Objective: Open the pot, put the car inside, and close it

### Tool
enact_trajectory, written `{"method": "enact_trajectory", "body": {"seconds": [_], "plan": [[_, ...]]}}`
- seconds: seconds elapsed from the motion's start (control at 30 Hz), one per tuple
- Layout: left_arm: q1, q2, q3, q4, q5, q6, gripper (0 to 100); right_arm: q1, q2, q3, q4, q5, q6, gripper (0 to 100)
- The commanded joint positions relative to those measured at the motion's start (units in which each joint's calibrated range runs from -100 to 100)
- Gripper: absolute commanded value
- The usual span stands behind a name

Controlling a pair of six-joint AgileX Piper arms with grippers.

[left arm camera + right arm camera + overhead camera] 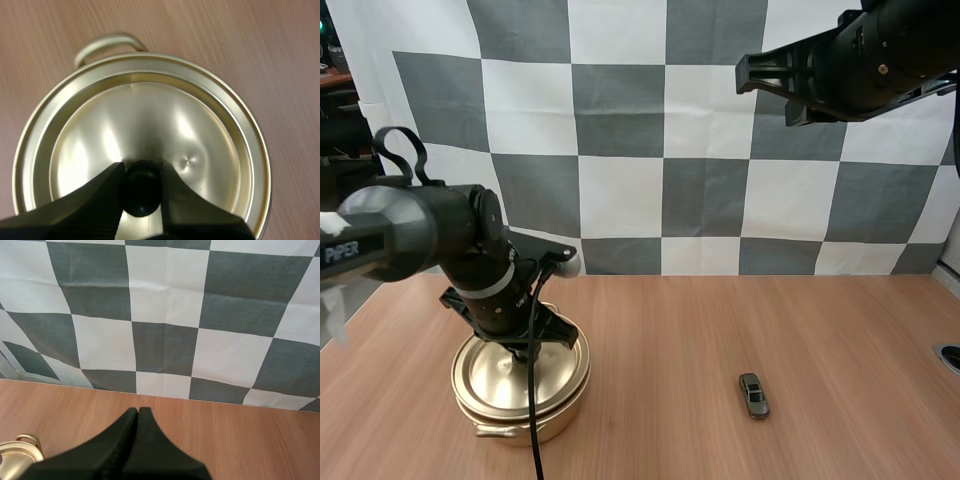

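1. Your left hand (141, 168) is narrow. Its two fingers press on each side of the black knob (142, 196) in the middle of the lid (150, 120), and I judge that it is holding the knob.
2. The pot (520, 418) stands close to the near left corner of the worktop (720, 320), with the lid on it. The opening step is not yet done.
3. Pot and lid are round, of thin golden metal, polished and very shiny. The lid has raised rings near its rim. A loop handle (106, 42) stands out from the side of the pot.
4. The lid is probably light and stiff, but its surface is slippery, so the knob is the only good place to take it. The knob is small and round, so lift straight up, or the lid may tilt or slip out.
5. The car (753, 394) lies near the near edge, right of the middle and well apart from the pot. It is tiny, grey, hard and surely light, and it may roll. Take it across its narrow sides.
6. Your right hand (138, 412) is closed on nothing, its fingers together as one wedge, high above the right side of the worktop.
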Motion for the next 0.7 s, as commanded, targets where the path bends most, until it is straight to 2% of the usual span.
{"method": "enact_trajectory", "body": {"seconds": [0.0,0.3,0.47,0.67], "plan": [[0.01,-1.5,-4.3,-0.2,1.7,0.0,0,0.0,0.0,0.0,-0.1,0.1,0.1,0],[0.01,-12.7,-26.8,-2.9,20.5,-0.4,0,0.0,0.0,0.0,-2.3,0.1,0.1,0],[0.01,-21.8,-35.7,-6.5,21.4,-0.4,0,0.0,0.5,0.5,-3.5,0.1,-2.6,0],[0.01,-32.6,-39.8,-6.7,21.4,1.4,0,0.0,3.4,7.8,-3.3,0.1,-2.6,0]]}}
